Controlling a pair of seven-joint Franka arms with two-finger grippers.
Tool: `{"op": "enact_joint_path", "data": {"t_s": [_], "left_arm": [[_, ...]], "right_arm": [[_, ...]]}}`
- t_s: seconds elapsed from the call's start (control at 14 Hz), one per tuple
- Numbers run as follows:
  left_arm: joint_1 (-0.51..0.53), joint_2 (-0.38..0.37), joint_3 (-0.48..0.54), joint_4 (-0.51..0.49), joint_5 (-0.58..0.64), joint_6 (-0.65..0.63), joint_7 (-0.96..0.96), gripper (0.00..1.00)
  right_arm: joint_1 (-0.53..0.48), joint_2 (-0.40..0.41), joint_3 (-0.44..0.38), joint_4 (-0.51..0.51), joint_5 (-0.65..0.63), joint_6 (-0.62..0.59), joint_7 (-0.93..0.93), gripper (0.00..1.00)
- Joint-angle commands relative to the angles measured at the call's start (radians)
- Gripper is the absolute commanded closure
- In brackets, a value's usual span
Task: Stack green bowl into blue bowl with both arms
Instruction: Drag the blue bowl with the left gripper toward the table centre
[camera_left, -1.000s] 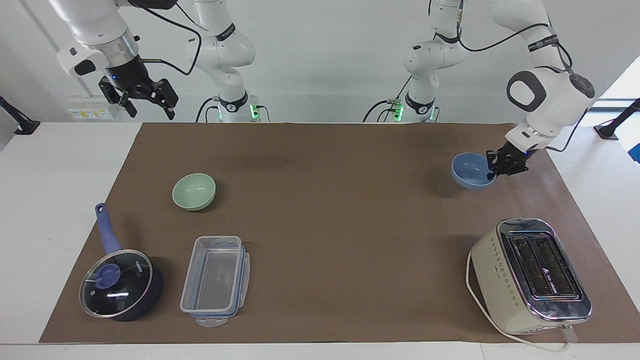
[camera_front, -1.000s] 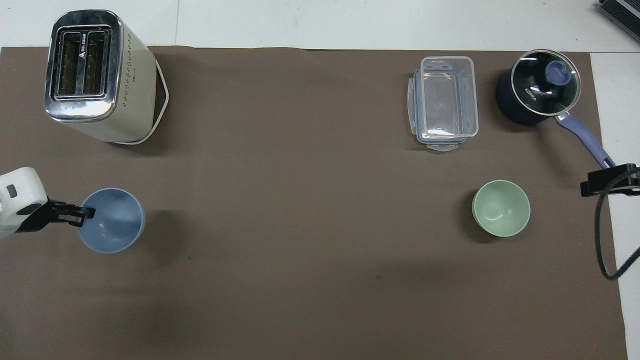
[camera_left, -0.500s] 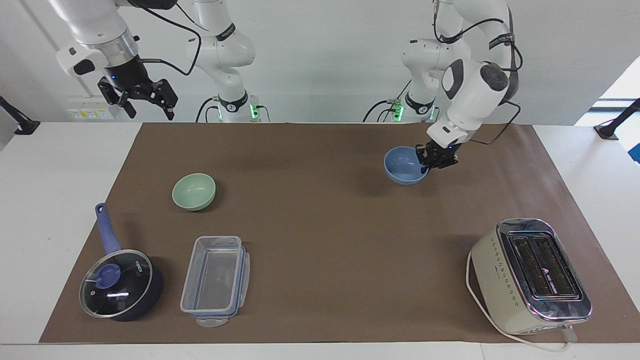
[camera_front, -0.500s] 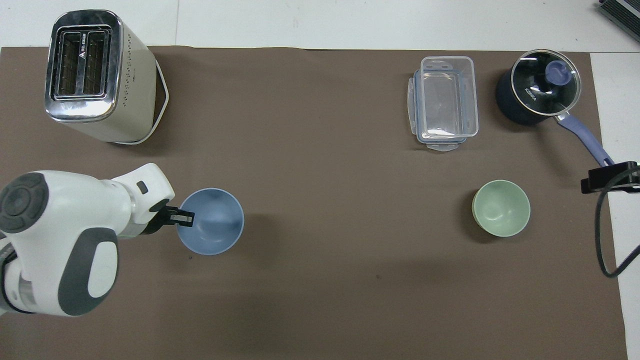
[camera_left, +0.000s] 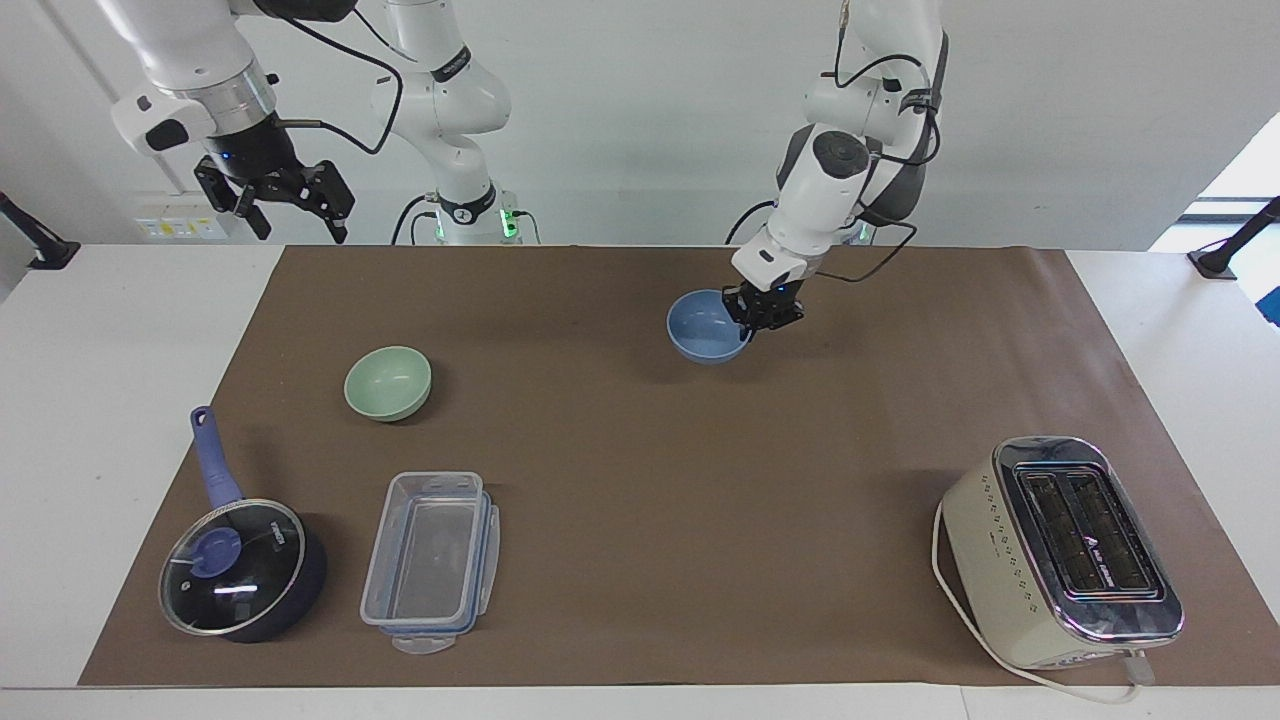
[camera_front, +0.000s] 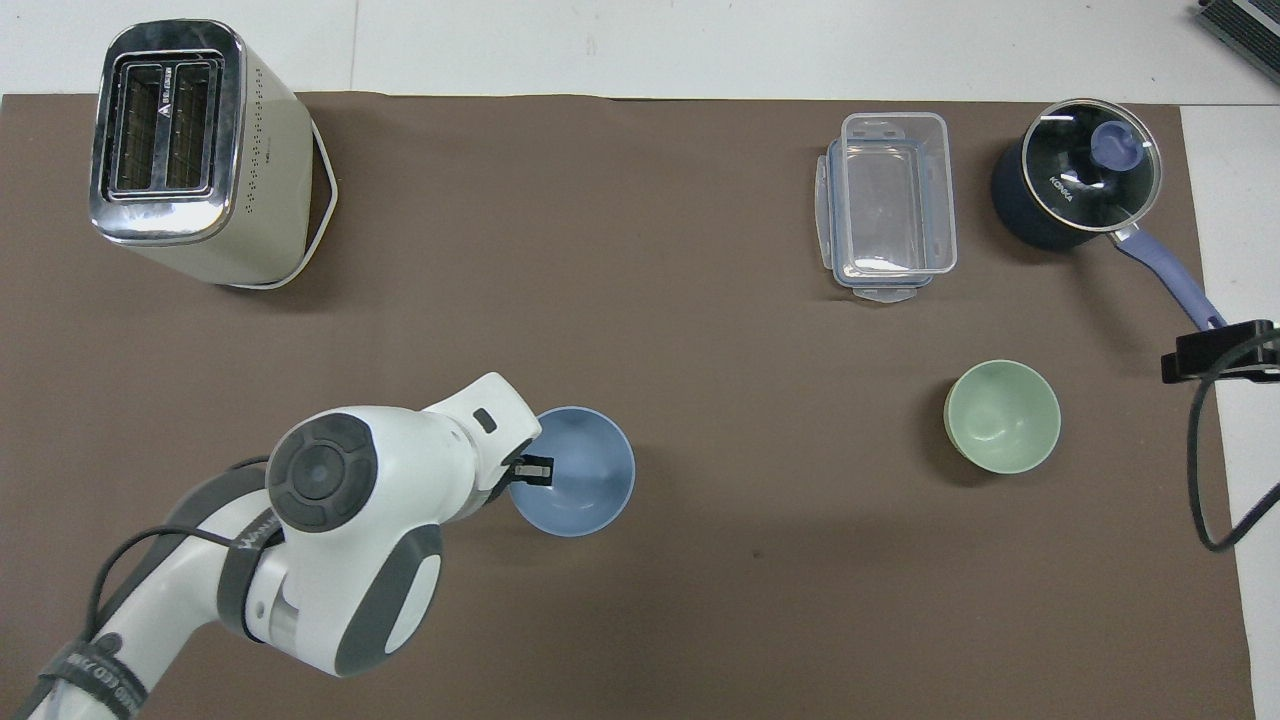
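Left end effector pinches blue bowl by its rim for carrying; right end effector (open, empty) waits off to the side of green bowl.

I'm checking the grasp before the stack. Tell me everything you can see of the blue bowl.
The small round periwinkle-blue bowl, matte and plain, looks like ceramic or plastic. It is upright and empty, near the middle of the brown mat. The left gripper is shut on its rim at the side toward the left arm's end. Nothing else touches it. Whether its base rests on the mat is unclear.
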Motion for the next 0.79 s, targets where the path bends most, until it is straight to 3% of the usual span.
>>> {"op": "enact_joint_path", "data": {"t_s": [0.0, 0.14, 0.5, 0.57, 0.71], "left_arm": [[-0.111, 0.070, 0.020, 0.000, 0.019, 0.117, -0.116, 1.00], [-0.153, 0.114, 0.018, 0.007, 0.019, 0.174, -0.156, 1.00], [-0.207, 0.184, 0.018, 0.053, 0.019, 0.178, -0.212, 1.00], [-0.204, 0.188, 0.018, 0.056, 0.019, 0.178, -0.222, 0.78], [-0.202, 0.188, 0.018, 0.058, 0.019, 0.174, -0.215, 0.09]], "right_arm": [[-0.007, -0.028, -0.002, -0.052, 0.008, 0.036, -0.027, 0.00], [-0.007, -0.038, -0.002, -0.069, 0.006, 0.059, -0.025, 0.00], [-0.007, -0.041, -0.002, -0.071, 0.006, 0.060, -0.025, 0.00], [-0.007, -0.041, -0.002, -0.072, 0.006, 0.062, -0.025, 0.00], [-0.009, -0.041, -0.002, -0.082, 0.005, 0.065, -0.024, 0.00]]}}
